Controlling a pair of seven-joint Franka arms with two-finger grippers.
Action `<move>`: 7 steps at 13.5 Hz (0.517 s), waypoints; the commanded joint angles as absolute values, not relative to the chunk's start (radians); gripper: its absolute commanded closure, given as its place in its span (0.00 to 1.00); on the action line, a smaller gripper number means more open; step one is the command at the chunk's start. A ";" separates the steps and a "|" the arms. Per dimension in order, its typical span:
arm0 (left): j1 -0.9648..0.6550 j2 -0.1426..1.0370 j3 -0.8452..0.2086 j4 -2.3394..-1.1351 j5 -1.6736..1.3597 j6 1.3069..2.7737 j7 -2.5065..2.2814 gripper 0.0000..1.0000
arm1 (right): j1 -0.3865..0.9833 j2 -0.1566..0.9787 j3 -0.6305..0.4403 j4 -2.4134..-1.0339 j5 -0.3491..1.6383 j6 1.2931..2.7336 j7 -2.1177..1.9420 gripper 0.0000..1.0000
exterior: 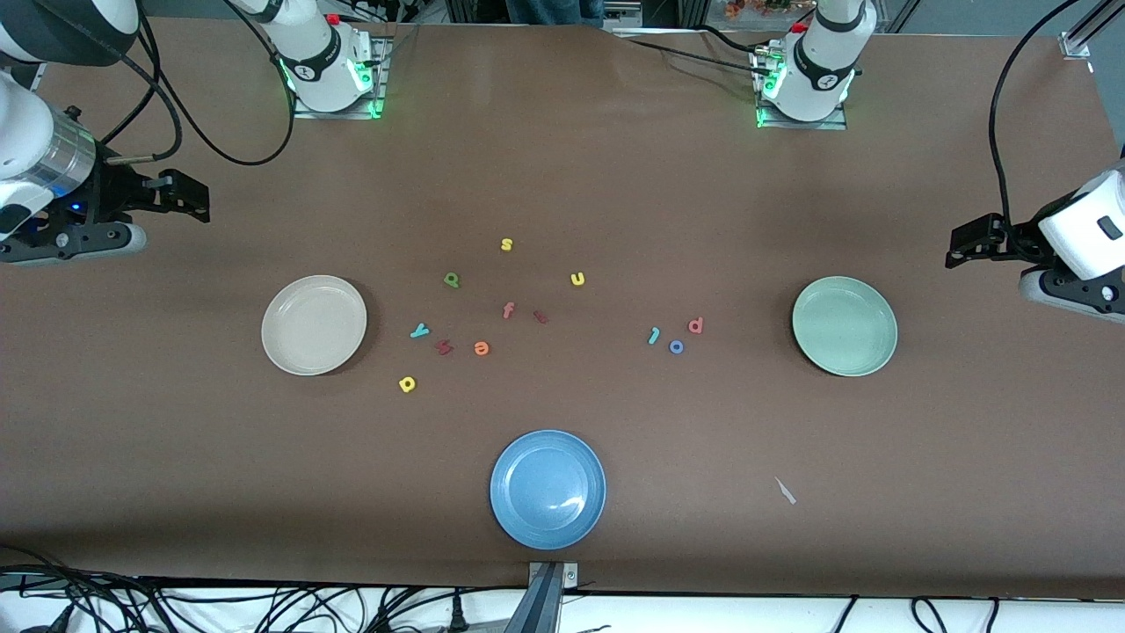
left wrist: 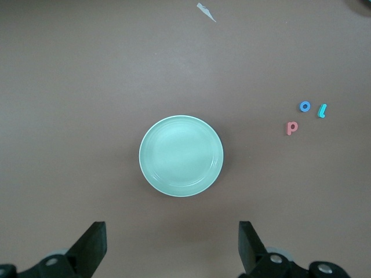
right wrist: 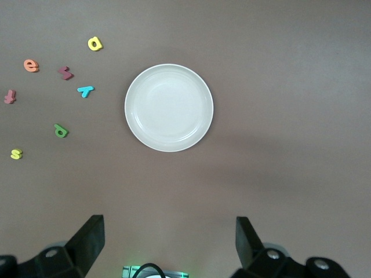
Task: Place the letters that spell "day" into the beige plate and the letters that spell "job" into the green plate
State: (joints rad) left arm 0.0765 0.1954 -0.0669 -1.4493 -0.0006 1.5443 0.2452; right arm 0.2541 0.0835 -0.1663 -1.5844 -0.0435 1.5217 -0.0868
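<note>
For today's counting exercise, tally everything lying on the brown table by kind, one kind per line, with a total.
Foam letters, from the yellow s down to the yellow round-bowled one: 12
Plates, the beige plate, the green plate and the blue plate: 3
White scrap: 1
Total: 16

Foam letters on table (exterior: 615,193) read s (exterior: 506,244), u (exterior: 577,279), f (exterior: 508,309), e (exterior: 481,348), o (exterior: 676,347), among others
</note>
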 commanded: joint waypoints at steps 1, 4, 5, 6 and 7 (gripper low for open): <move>0.078 0.195 -0.064 -1.433 0.029 1.526 0.229 0.00 | 0.250 0.084 -0.164 -1.582 -0.029 1.525 -0.098 0.00; 0.081 0.196 -0.063 -1.436 0.026 1.528 0.225 0.00 | 0.247 0.084 -0.164 -1.582 -0.025 1.523 -0.098 0.00; 0.087 0.196 -0.063 -1.436 0.023 1.528 0.227 0.00 | 0.247 0.084 -0.164 -1.582 -0.025 1.522 -0.098 0.00; 0.092 0.198 -0.063 -1.436 0.023 1.528 0.227 0.00 | 0.247 0.084 -0.164 -1.582 -0.025 1.522 -0.098 0.00; 0.092 0.198 -0.061 -1.436 0.023 1.529 0.227 0.00 | 0.247 0.084 -0.164 -1.582 -0.025 1.522 -0.098 0.00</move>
